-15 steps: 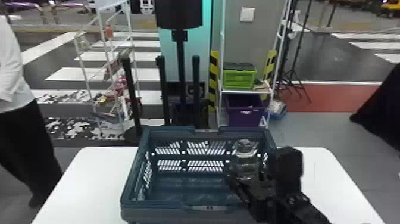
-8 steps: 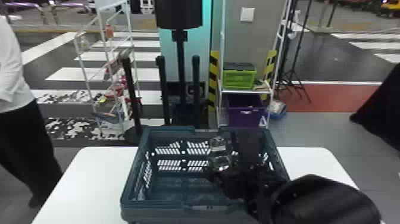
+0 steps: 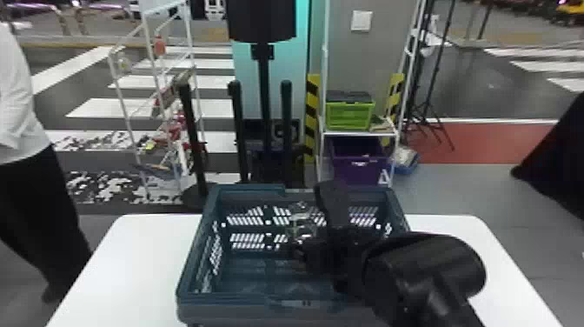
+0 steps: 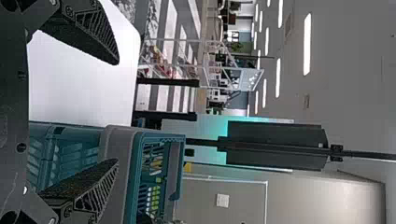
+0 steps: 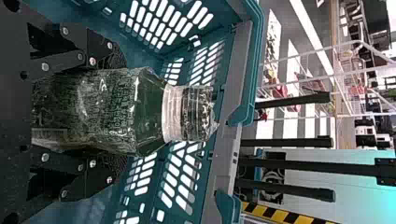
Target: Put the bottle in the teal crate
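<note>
Holding: right gripper is clamped on the bottle, one finger on each side of the body.
Bottle: within the crate opening, roughly upright, cap up; base contact with the crate floor cannot be confirmed.
Left gripper: fingers wide, empty, near the crate's left side.
Right forearm: crosses over the crate's right part.
Drop risk: opening the fingers while the base is above the crate floor would let the bottle fall and tip onto its side. Likely cause: clear plastic makes the base height hard to judge.
Grip risk: textured pads may cling to one side on release and drag the bottle over. Likely cause: uneven opening or withdrawing too soon.
Wall risk: the cap or a finger may catch the crate's far wall if the arm travels too far forward.
Shift risk: the forearm or wrist may press the crate's right rim and slide the crate on the table. Likely cause: lowering at this reach.
</note>
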Tool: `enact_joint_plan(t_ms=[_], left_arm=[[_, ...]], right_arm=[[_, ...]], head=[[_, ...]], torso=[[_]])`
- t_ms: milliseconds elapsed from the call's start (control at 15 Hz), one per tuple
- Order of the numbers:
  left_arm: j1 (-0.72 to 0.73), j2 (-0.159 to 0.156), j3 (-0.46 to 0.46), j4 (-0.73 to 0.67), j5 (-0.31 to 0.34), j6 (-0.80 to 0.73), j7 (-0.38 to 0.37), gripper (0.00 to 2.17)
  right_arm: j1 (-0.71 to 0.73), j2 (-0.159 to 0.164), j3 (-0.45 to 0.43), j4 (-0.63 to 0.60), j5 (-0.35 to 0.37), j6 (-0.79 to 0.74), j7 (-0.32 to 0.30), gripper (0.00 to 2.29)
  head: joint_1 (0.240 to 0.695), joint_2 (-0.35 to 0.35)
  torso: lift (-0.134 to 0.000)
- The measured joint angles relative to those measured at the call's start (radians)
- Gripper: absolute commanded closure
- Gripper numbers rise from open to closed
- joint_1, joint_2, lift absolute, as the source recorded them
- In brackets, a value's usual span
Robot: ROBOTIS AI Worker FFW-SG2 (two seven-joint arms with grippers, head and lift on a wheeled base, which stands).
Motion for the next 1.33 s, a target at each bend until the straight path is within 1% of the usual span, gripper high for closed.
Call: enact_joint_plan(t_ms=[267, 667, 733, 800, 867, 933, 1000, 1067, 1333], left_arm=[[0.000, 0.000, 0.002, 0.000, 0.003, 0.001, 0.001, 0.14], [0.002, 0.002, 0.002, -0.002, 0.003, -0.001, 0.002, 0.14], [0.002, 0.002, 0.002, -0.002, 0.003, -0.001, 0.002, 0.14], [0.003, 0.002, 0.002, -0.002, 0.003, -0.003, 0.002, 0.14], [0.005, 0.002, 0.002, -0.002, 0.003, -0.006, 0.002, 0.14], [0.007, 0.002, 0.003, -0.002, 0.003, -0.010, 0.002, 0.14], [0.009, 0.002, 0.003, -0.002, 0.003, -0.013, 0.002, 0.14], [0.011, 0.002, 0.004, -0.002, 0.003, -0.019, 0.002, 0.14], [0.019, 0.004, 0.005, -0.002, 0.003, -0.043, 0.004, 0.14]], right_arm=[[-0.041, 0.004, 0.003, 0.121, -0.009, -0.064, 0.009, 1.66], [-0.072, 0.004, 0.007, 0.218, -0.021, -0.090, 0.018, 1.64], [-0.074, 0.004, 0.008, 0.224, -0.021, -0.091, 0.018, 1.50], [-0.075, 0.004, 0.009, 0.228, -0.021, -0.091, 0.018, 1.16], [-0.076, 0.004, 0.009, 0.228, -0.022, -0.091, 0.018, 0.77], [-0.076, 0.004, 0.010, 0.228, -0.023, -0.091, 0.018, 0.28], [-0.076, 0.004, 0.010, 0.224, -0.023, -0.087, 0.018, 0.04], [-0.075, 0.004, 0.011, 0.220, -0.023, -0.078, 0.015, 0.00], [-0.069, 0.004, 0.015, 0.197, -0.021, -0.064, 0.007, 0.01]], head=[[0.499, 0.000], [0.499, 0.000], [0.499, 0.000], [0.499, 0.000], [0.499, 0.000], [0.499, 0.000], [0.499, 0.000], [0.499, 0.000], [0.499, 0.000]], torso=[[0.000], [0.000], [0.000], [0.000], [0.000], [0.000], [0.000], [0.000], [0.000]])
